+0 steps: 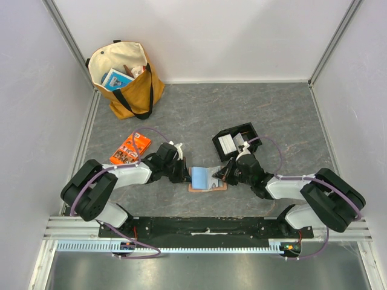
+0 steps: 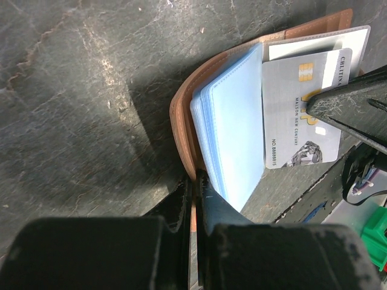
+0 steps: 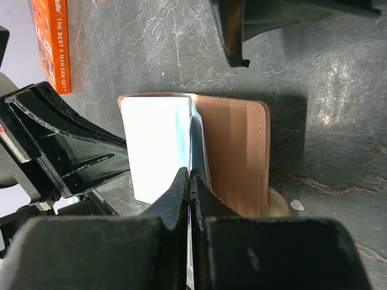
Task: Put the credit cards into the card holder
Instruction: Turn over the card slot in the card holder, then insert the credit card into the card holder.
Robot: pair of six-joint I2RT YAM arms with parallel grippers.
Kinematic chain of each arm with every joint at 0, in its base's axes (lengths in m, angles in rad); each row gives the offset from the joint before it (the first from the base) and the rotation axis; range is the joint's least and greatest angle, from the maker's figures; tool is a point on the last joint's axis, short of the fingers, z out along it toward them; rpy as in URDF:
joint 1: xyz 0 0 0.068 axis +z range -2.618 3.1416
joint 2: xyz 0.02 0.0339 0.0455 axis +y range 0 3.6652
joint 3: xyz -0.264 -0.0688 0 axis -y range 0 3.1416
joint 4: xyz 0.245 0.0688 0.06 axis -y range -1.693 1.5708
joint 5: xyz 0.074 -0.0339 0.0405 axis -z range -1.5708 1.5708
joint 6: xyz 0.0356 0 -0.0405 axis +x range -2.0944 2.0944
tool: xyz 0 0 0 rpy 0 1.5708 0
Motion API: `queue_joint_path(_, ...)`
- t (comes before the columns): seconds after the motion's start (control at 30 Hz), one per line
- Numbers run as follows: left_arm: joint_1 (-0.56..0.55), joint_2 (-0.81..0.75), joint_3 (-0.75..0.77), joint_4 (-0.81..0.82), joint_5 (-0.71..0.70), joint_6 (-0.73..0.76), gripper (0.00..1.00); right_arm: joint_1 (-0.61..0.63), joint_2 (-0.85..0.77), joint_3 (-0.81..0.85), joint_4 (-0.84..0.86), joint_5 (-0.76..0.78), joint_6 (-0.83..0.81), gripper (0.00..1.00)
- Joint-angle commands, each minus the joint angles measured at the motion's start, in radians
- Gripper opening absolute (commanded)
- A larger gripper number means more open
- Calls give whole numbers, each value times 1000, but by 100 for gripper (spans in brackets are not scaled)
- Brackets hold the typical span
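The card holder [image 1: 205,186] lies open on the table between my two grippers, tan-brown outside with light-blue sleeves [image 2: 233,130] standing up in the middle. My left gripper [image 2: 196,181] is shut on the edge of its left cover and also shows in the top view [image 1: 184,173]. My right gripper [image 3: 190,175] is shut on a pale grey credit card [image 2: 296,112] with a gold chip. It holds the card raised off the holder's right inner side [image 3: 233,154]. The right gripper also shows in the top view [image 1: 223,176]. More white cards [image 1: 227,144] lie in a black tray.
The black two-compartment tray [image 1: 244,129] stands just behind the right gripper. An orange printed packet [image 1: 130,148] lies behind the left arm. A tan tote bag [image 1: 128,78] with items inside stands at the back left. Walls close the table on three sides.
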Motion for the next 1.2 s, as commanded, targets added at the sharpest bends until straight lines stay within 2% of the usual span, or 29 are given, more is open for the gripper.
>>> queue_joint_path(0.0, -5, 60, -21, -110, -85, 66, 2, -4, -23, -7, 24, 4, 0, 0)
queue_joint_path(0.13, -5, 66, -18, -108, -85, 69, 2, -5, -8, 9, 5, -1, -18, 0)
queue_joint_path(0.3, -7, 69, -10, -116, -85, 81, 2, -8, -81, 4, -88, 56, -55, 0)
queue_joint_path(0.53, -5, 79, -4, -124, -79, 95, 2, -8, -78, -2, -41, 31, -43, 0)
queue_joint_path(0.87, -7, 102, 7, -115, -65, 112, 2, -10, 84, 6, 94, -25, -37, 0)
queue_joint_path(1.17, -7, 108, 8, -116, -56, 116, 2, -11, 116, 4, 58, -1, -35, 0)
